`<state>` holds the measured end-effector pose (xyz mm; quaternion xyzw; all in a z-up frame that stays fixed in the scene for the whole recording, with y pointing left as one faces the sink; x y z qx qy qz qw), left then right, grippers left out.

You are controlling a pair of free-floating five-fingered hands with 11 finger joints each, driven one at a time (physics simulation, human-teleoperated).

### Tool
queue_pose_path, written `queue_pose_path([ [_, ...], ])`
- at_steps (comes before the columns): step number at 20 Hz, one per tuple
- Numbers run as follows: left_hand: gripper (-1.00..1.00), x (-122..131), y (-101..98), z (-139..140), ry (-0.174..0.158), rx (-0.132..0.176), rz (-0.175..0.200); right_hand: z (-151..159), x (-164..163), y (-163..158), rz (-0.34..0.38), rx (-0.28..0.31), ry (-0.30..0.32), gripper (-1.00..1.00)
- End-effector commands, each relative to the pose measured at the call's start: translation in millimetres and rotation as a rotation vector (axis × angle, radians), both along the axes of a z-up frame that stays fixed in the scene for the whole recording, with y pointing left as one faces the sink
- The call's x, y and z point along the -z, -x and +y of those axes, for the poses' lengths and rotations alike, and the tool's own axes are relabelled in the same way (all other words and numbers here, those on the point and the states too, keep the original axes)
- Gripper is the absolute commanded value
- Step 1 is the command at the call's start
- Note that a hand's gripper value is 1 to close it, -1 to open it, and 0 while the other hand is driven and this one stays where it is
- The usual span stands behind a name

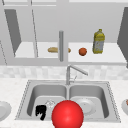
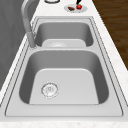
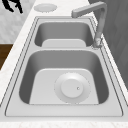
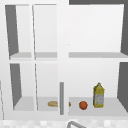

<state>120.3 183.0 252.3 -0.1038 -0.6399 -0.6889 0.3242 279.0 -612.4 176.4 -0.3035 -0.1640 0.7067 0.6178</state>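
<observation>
Two black hands hover at opposite ends of a kitchen sink. Nearest the front camera floats a red ball (image 1: 67, 115), overlapping the sink's front edge; just to its left hangs the left hand (image 1: 40, 111), palm turned down, fingers loose and drooping, holding nothing. Seen from the right side, this hand floats out past the counter's front edge, clear of the white saucer (image 3: 45, 7) on the left counter, with free air all around it.

Behind lies the double sink (image 3: 63, 47); its left basin holds just a drain (image 2: 50, 89), and a round plate (image 3: 72, 88) lies flat in the right basin. The faucet (image 1: 68, 75) rises behind the divider, spout angled over the right basin.

On the right counter, a small dish (image 2: 83, 9) carries a red fruit (image 2: 79, 6) and a brown morsel (image 2: 71, 8); the right hand (image 2: 79, 2) pokes in directly above the fruit, and its grip cannot be told.

Farthest back, the cabinet's lower shelf bears a bread roll (image 1: 53, 49), an orange (image 1: 82, 51) and a yellow bottle (image 1: 98, 41), well apart from both hands.
</observation>
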Motion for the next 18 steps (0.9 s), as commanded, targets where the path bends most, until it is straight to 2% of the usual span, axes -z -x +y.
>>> queue_pose_path([
  [1,0.0,0,0.0,0,0.0,0.0,0.0,-6,-5,-13,0.0,0.07,0.0,-1.0],
  [7,0.0,0,0.0,0,0.0,0.0,0.0,-13,8,-31,-0.005,0.095,0.008,-1.0],
  [12,0.0,0,0.0,0,0.0,0.0,0.0,-12,27,-49,-0.002,0.115,0.042,-1.0],
  [18,0.0,0,0.0,0,0.0,0.0,0.0,-10,49,-50,-0.004,0.187,0.054,-1.0],
])
